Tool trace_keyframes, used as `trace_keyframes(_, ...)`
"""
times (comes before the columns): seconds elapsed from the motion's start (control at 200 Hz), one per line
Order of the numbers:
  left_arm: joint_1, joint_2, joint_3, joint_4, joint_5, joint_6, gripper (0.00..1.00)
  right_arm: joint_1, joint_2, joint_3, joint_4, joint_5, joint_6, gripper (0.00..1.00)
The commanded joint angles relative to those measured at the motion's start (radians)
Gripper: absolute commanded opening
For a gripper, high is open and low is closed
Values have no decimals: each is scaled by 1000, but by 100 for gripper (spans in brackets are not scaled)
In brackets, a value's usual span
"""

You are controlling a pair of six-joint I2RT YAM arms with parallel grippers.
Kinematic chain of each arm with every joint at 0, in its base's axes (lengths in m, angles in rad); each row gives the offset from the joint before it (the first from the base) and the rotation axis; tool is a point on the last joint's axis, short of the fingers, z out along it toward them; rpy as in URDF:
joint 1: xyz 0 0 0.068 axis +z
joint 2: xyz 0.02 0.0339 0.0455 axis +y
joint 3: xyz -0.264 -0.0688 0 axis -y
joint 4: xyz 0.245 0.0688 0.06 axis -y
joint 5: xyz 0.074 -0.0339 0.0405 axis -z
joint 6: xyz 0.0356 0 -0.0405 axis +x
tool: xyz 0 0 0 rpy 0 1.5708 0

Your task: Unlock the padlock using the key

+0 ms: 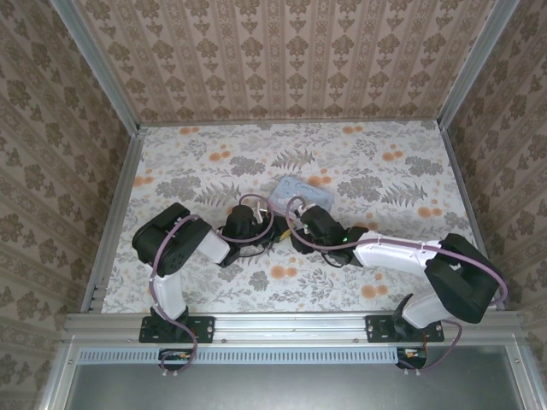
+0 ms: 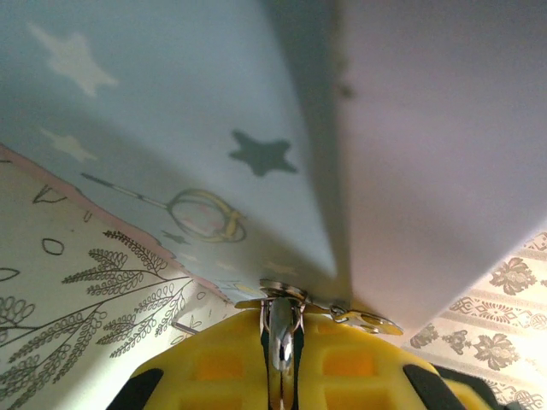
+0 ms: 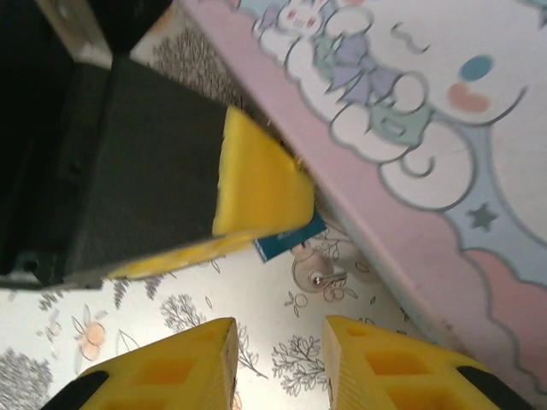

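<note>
The padlock (image 3: 288, 240) is a small teal block clamped by my left gripper (image 2: 282, 323), which is shut on it; in the left wrist view it shows as a shiny metal edge (image 2: 281, 342) between the yellow fingers. The key (image 3: 313, 268), silver with a round head and a small ring, sits at the padlock's end, just above the floor. A second small key-shaped piece (image 2: 369, 323) hangs beside it. My right gripper (image 3: 279, 346) is open, a short way in front of the key, with nothing between its fingers. Both grippers (image 1: 249, 231) (image 1: 301, 225) meet just before the tin.
The pale-blue cartoon tin (image 1: 301, 193) lies right behind the padlock; its side (image 2: 171, 128) looms over the left fingers and its pink edge (image 3: 367, 231) runs past the key. Flower-patterned floor (image 1: 205, 162) spreads around, with wallpapered walls on three sides.
</note>
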Motion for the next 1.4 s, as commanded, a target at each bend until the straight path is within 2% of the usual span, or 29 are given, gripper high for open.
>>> trace_keyframes(0.0, -4, -1, -10, -26, 33, 11, 0, 23, 41, 47, -82, 92, -73, 33)
trace_keyframes(0.335, -3, -8, -10, -34, 33, 12, 0, 90, 145, 118, -92, 312, -154, 30)
trace_keyframes(0.495, -4, -6, -6, -33, 34, 12, 0, 107, 193, 139, -76, 389, -171, 25)
trace_keyframes(0.685, -4, -3, -4, -32, 37, 12, 0, 109, 229, 147, -31, 474, -139, 15)
trace_keyframes(0.875, -7, 5, -3, -32, 38, 12, 0, 107, 229, 146, 54, 492, -97, 12)
trace_keyframes(0.99, -13, 6, -9, -27, 37, 11, 0, 96, 221, 158, 77, 427, -72, 6)
trace_keyframes(1.045, -12, 4, -10, -26, 37, 10, 0, 83, 209, 154, 92, 358, -56, 2)
trace_keyframes(1.155, -12, 1, -18, -26, 32, 13, 0, 32, 162, 107, 161, 165, 13, 0)
trace_keyframes(1.275, -10, 10, -23, -12, 32, 11, 0, -84, 111, -2, 357, -164, 192, 0)
trace_keyframes(1.395, -8, 18, -23, 0, 31, 5, 0, -137, 109, -38, 443, -292, 298, 0)
